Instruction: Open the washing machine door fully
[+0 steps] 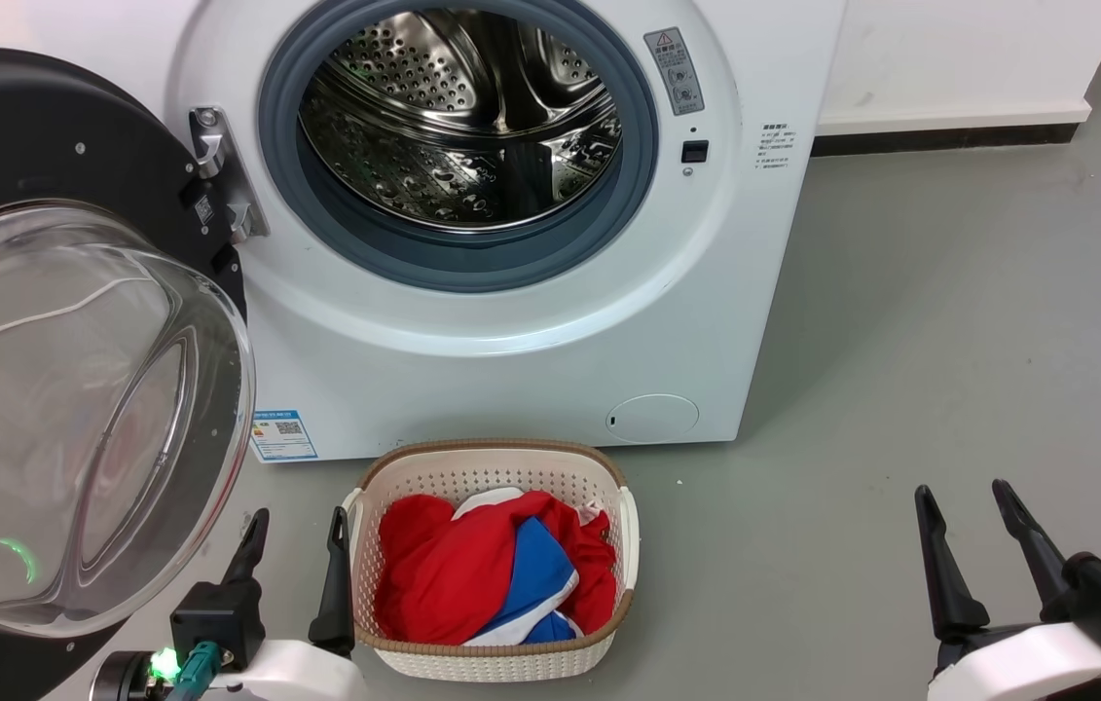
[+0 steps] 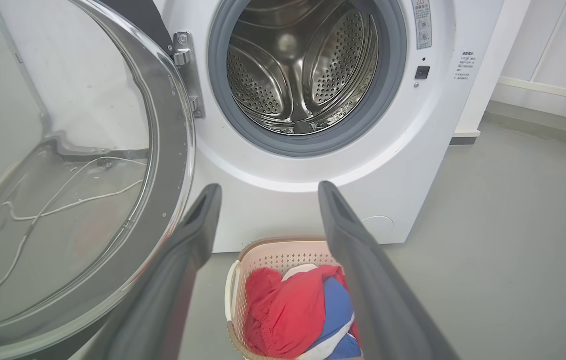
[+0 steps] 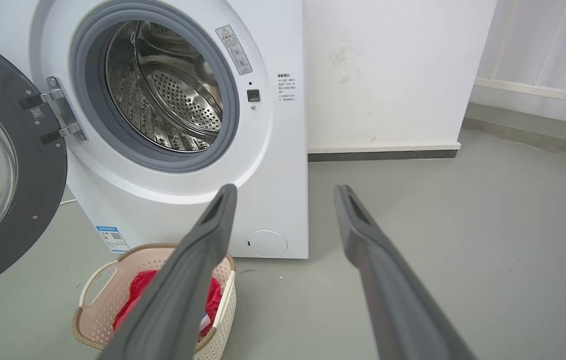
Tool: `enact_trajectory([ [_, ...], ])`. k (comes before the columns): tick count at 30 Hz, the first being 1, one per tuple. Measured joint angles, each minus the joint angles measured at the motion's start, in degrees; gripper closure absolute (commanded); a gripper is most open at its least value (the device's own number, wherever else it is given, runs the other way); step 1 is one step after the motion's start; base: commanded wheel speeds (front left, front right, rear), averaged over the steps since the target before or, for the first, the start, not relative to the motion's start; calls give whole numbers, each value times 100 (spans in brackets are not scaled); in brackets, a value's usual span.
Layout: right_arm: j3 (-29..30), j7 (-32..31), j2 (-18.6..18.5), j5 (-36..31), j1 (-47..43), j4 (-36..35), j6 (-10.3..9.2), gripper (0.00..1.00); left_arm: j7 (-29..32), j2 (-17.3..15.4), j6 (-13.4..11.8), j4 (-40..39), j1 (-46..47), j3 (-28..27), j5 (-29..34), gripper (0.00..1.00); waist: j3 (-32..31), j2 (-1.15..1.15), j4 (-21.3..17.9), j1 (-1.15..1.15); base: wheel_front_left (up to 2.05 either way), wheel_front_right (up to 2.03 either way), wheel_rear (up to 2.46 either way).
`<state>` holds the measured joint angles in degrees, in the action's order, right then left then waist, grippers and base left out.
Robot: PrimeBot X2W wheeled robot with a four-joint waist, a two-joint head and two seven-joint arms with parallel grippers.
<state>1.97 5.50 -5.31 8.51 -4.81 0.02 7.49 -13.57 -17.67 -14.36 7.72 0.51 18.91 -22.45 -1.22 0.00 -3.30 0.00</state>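
Observation:
The washing machine door (image 1: 54,389) stands swung wide to the left on its metal hinge (image 1: 219,175), its black ring and clear glass bowl facing me. The left wrist view has the door (image 2: 62,175) at the left, and the right wrist view has it (image 3: 7,165) at the far left edge. The steel drum mouth (image 1: 458,127) is uncovered. My left gripper (image 1: 299,532) is open, low at the lower left, just right of the door's bottom rim and touching nothing. My right gripper (image 1: 967,504) is open over bare floor at the lower right, far from the machine.
A cream laundry basket (image 1: 496,462) with red, blue and white clothes (image 1: 501,574) sits on the grey floor in front of the machine, right beside my left gripper. A small round white flap (image 1: 652,419) is low on the machine front. A white wall stands to the right.

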Motion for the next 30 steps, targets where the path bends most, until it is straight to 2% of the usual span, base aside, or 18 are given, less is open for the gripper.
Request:
enact_trajectory([
  [1,-3,0,-5,1,3,4,0,0,-3,-1,0,1,0,0,-7,0,-2,0,2,0,0,0,0],
  [2,-9,0,-10,2,4,8,0,100,-10,-2,0,1,0,0,-9,100,-5,0,2,0,0,0,0],
  [7,-21,-14,26,62,-143,243,0,100,11,107,29,176,-176,52,-73,100,-5,0,7,0,0,0,0],
  [30,111,-358,86,2453,133,580,0,100,536,439,641,341,-33,-616,-2112,100,22,0,66,0,0,0,0],
])
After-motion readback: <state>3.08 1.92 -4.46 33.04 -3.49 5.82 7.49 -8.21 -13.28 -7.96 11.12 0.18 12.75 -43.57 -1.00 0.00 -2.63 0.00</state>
